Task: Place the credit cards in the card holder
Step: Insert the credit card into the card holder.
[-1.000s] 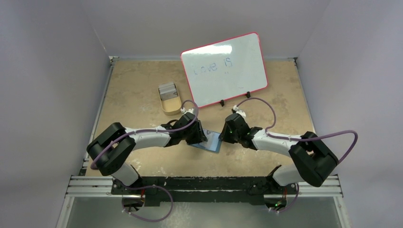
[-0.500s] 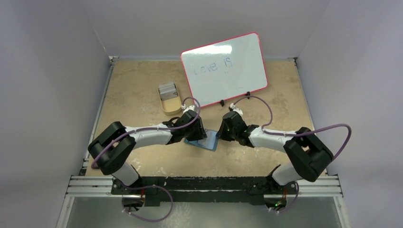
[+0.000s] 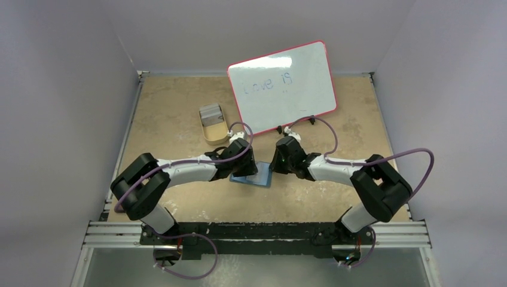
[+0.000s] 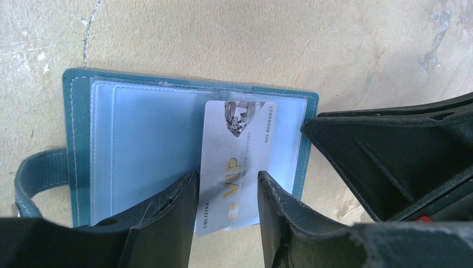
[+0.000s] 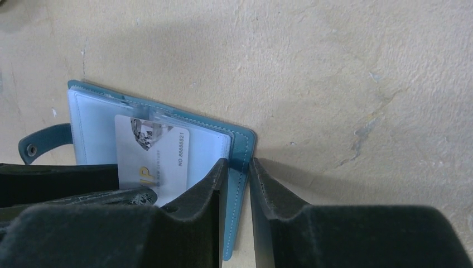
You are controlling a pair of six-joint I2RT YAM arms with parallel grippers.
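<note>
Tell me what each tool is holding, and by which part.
Right tool pinches the card holder by its right cover edge. Left tool straddles a credit card by its long edges, near end; a firm grip cannot be told.

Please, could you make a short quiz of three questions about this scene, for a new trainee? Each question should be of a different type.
1. True or false: the card holder is folded shut.
2. The silver card is: A wholly outside the holder; B partly slid into a clear pocket; C lifted up in the air.
3. Which gripper pinches the card holder's edge?
Key: 1 false; 2 B; 3 the right gripper.
</note>
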